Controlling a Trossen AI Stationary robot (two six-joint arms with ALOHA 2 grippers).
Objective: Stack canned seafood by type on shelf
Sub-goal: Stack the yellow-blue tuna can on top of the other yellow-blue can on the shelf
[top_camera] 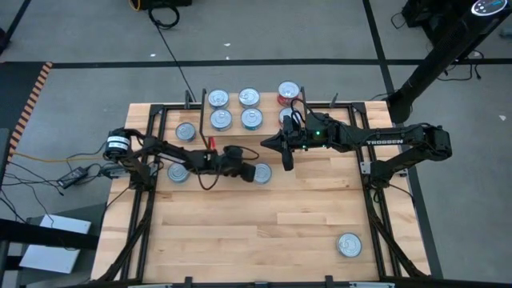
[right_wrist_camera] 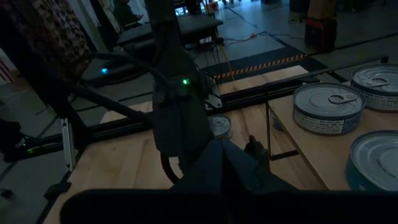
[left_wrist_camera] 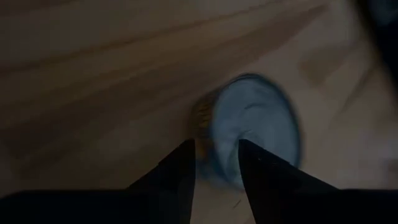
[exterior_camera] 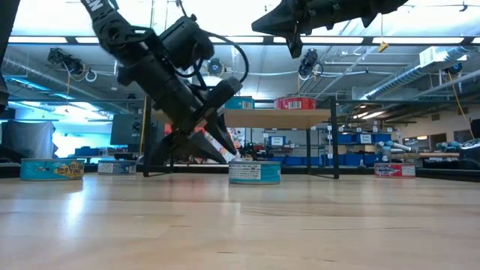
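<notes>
The shelf (top_camera: 234, 109) stands at the table's far middle with several silver-topped cans (top_camera: 249, 98) on its board, and a red-labelled can (exterior_camera: 295, 103) shows on it in the low view. In front of it a teal-labelled can (top_camera: 262, 173) sits flat on the table. My left gripper (top_camera: 246, 170) slants down at this can's left side, fingers open. In the left wrist view its two fingers (left_wrist_camera: 183, 171) frame the can's near rim (left_wrist_camera: 217, 155). My right gripper (top_camera: 264, 142) hangs shut and empty, high above the table in front of the shelf. My left gripper comes at the can (exterior_camera: 255, 172) slanting down from the table's left. Its fingertips (exterior_camera: 234, 156) stand at the left edge of the can's top. I cannot tell whether they touch it. The can rests flat on the table.
Loose cans lie on the table at the left (top_camera: 178, 171), the far left (top_camera: 186, 132) and the near right corner (top_camera: 349, 245). Black rails (top_camera: 376, 208) run along both sides. The middle and near parts of the tabletop (top_camera: 256, 232) are bare wood.
</notes>
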